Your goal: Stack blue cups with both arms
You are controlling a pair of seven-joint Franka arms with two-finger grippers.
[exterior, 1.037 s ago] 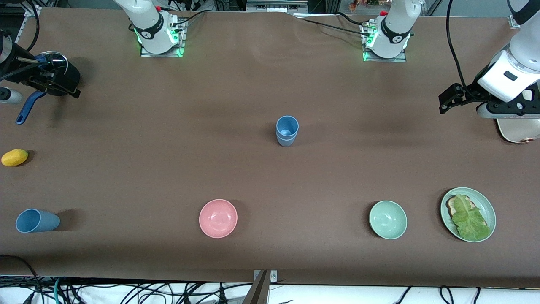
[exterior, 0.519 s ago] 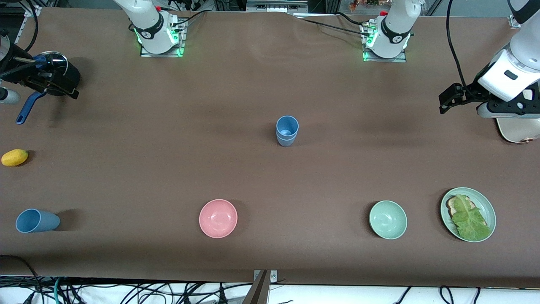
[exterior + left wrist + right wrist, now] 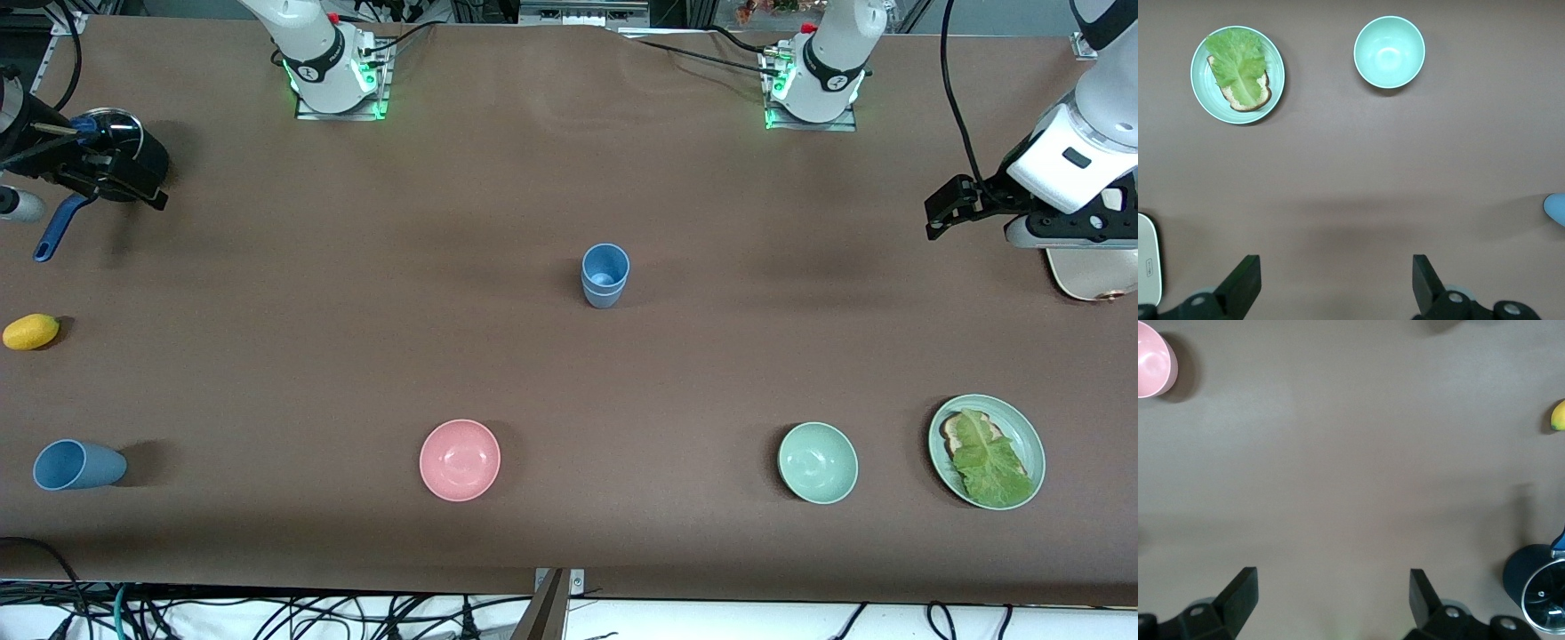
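Left gripper [image 3: 1331, 287]: fingers spread, empty, waiting over bare cloth at its own end of the table.
Right gripper [image 3: 1331, 603]: fingers apart, empty, parked beside a dark pot [image 3: 120, 160].
Stacked cups [image 3: 605, 275]: two nested upright, mid-table.
Third cup [image 3: 76, 465]: on its side, unstacked, likely remaining.

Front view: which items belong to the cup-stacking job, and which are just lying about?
Job: nested blue plastic cups; blue plastic cup on its side.
Lying about: pink round bowl; pale green bowl; green plate of bread and lettuce; yellow fruit; dark pot.
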